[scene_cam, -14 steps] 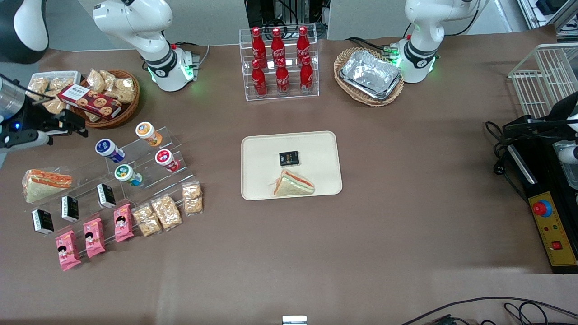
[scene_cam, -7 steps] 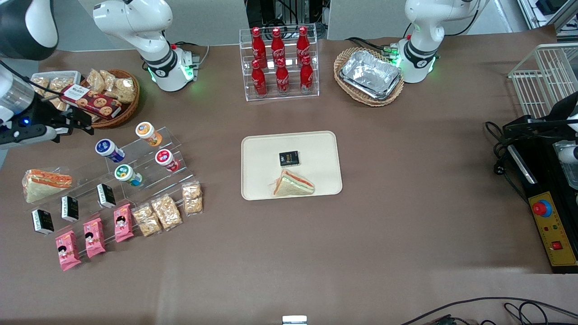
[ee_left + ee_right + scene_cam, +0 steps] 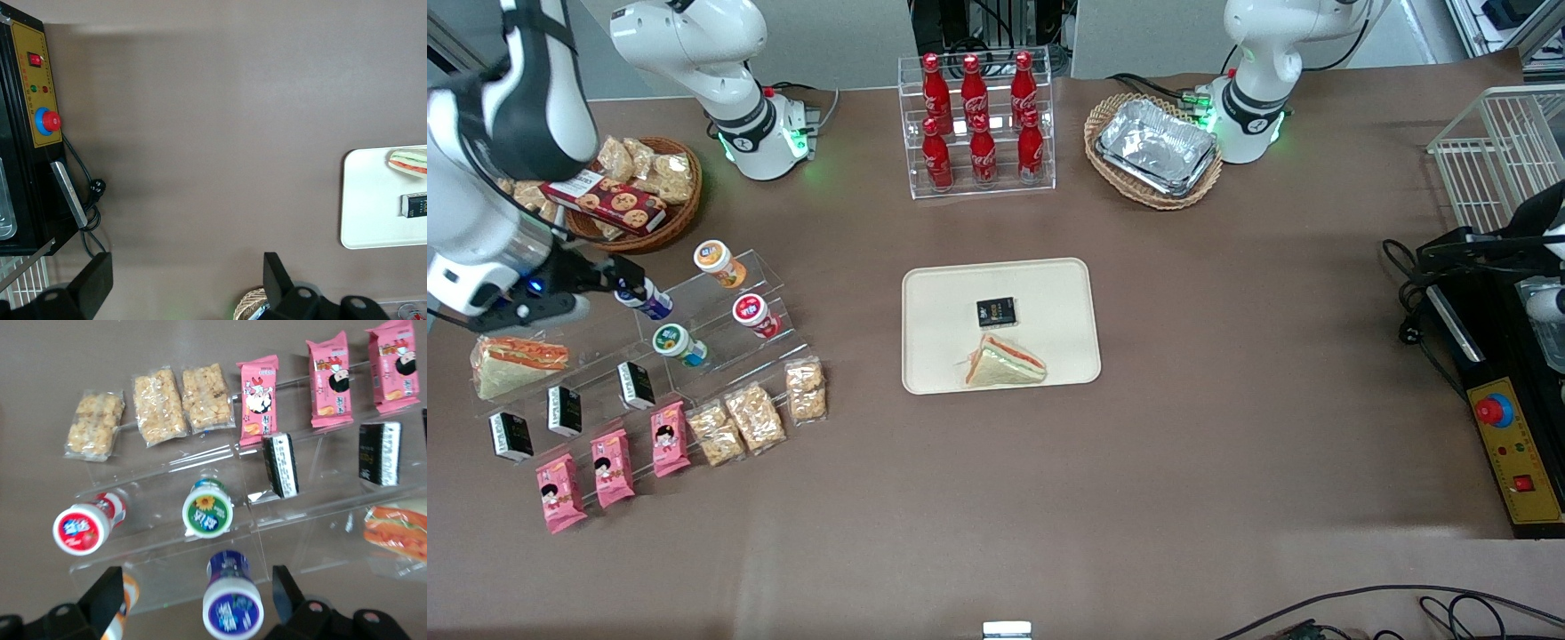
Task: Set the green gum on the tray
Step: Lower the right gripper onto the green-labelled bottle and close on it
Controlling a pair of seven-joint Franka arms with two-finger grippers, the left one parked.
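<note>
Front view: tool (image 3: 624, 286) hanging over the clear stepped rack (image 3: 720, 333) at the working arm's end of the tabletop (image 3: 1227, 427), right above the blue-lidded bottle (image 3: 649, 304) and covering most of its lid. Green gum (image 3: 679, 345) one step nearer the camera, lying on the rack, untouched. Red-lidded bottle (image 3: 755, 315) and orange-lidded bottle (image 3: 719, 263) on the same rack. Tray (image 3: 1049, 293) in the middle of the tabletop, well apart from the gum, carrying a sandwich (image 3: 1005, 364) and a small black packet (image 3: 996, 312). Fingertips too dark to separate here.

Left wrist view: a black machine with a yellow control panel, and a cut-off part of the tray (image 3: 360, 200) with the sandwich (image 3: 410, 162) and black packet (image 3: 415, 204). No gum in sight.

Right wrist view: two dark fingers (image 3: 103, 597) spread wide, nothing between them but air, blue-lidded bottle (image 3: 231, 600) sitting in the gap below. Green gum (image 3: 208, 509) lid-up toward the lens, beside the red-lidded bottle (image 3: 85, 527). Orange-lidded bottle (image 3: 128, 597) mostly hidden by one finger. Pink snack packs (image 3: 328, 382) and black packets (image 3: 280, 465) close by, another sandwich (image 3: 397, 532) cut off at the edge.
</note>
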